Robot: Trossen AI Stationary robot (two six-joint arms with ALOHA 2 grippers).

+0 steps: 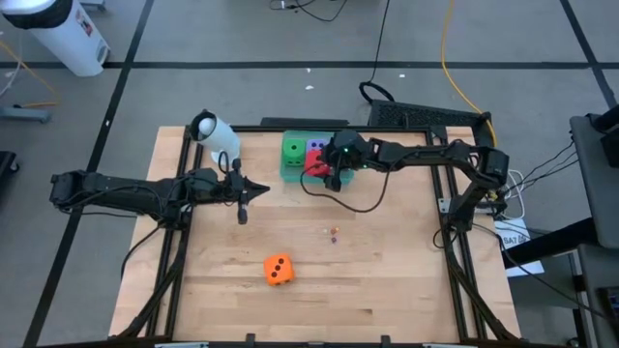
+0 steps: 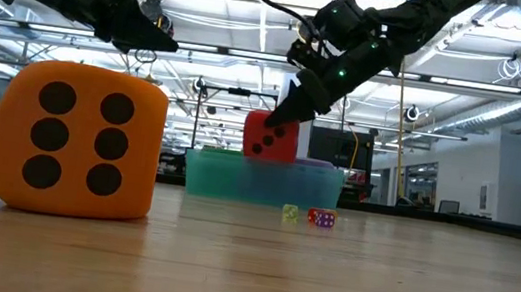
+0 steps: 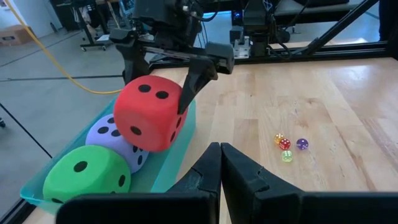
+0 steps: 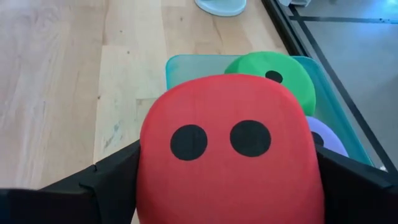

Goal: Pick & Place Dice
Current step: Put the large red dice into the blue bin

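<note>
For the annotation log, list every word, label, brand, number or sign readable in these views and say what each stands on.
No readable words, brands or numerals in any view.
White cylinder on the floor: a red mark, too blurred to read.
Only pips, not text: orange die shows six; red die, held in the right end effector over the teal tray, shows two toward the wrist camera.
Left end effector: unmarked.

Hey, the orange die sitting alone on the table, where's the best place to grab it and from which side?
Probably from straight above, fingers closing on two opposite upright faces of the orange die. It sits flat and alone on the table, so every side is clear. The left gripper is shut and free; the right gripper is busy holding the red die over the teal bin.
</note>
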